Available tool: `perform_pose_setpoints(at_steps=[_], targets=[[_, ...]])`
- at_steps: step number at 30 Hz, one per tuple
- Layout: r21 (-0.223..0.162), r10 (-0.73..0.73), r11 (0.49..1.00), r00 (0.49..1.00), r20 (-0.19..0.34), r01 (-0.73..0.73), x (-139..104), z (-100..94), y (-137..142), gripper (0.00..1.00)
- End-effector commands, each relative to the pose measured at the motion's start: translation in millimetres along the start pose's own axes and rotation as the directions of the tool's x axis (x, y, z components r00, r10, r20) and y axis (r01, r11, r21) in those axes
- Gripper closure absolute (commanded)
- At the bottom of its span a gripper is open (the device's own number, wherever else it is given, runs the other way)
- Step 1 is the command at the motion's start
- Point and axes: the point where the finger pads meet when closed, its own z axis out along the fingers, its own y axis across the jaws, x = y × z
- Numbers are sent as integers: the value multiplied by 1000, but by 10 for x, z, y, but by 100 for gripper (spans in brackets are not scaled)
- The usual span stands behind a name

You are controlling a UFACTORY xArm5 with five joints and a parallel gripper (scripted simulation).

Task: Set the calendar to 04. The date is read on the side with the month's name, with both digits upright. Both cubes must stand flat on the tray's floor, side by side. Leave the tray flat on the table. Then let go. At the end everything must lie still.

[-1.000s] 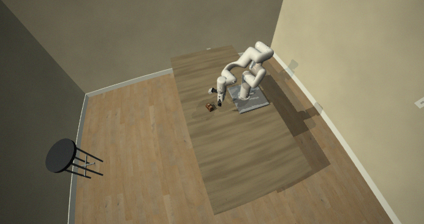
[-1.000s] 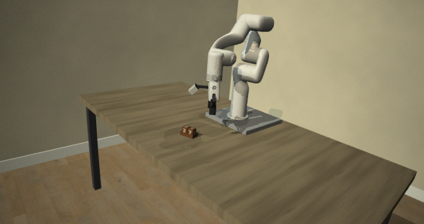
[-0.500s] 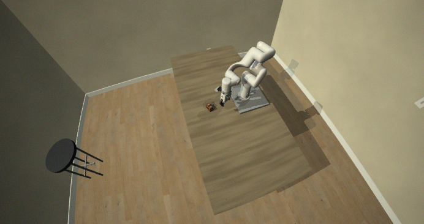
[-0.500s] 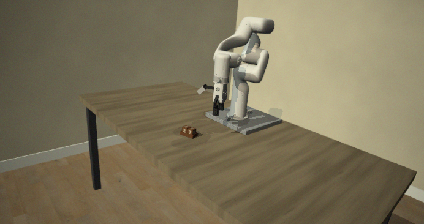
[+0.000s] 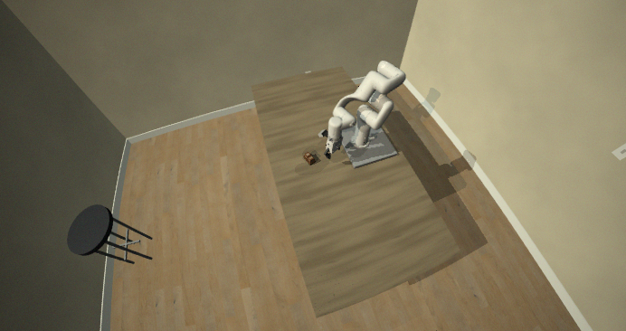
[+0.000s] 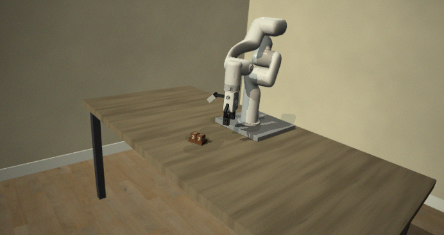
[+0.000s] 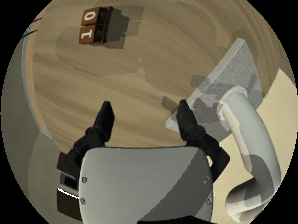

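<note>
The calendar (image 5: 309,158) (image 6: 196,140) (image 7: 96,24) is a small brown tray holding two brown cubes side by side, flat on the wooden table (image 5: 362,213) (image 6: 289,177). In the exterior view the side faces turned to the camera read about 2 and 7. In the wrist view the top faces show 1 and 0. I cannot see the month's name. My gripper (image 5: 327,154) (image 6: 228,119) (image 7: 143,112) is open and empty. It points down, low over the table, between the calendar and the arm's base, well apart from the cubes.
The arm's grey base plate (image 5: 380,152) (image 6: 266,130) (image 7: 233,70) lies just behind the gripper. A black stool (image 5: 90,229) stands on the floor far to the left. The table's edge runs a little beyond the calendar.
</note>
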Motion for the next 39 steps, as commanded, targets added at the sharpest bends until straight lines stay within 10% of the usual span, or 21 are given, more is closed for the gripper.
perform_pose_setpoints(at_steps=[1,39], targets=[[3,0,1000,1000,-1,0,3,140,-27,0],[3,0,1000,1000,-1,0,-2,768,-31,0]])
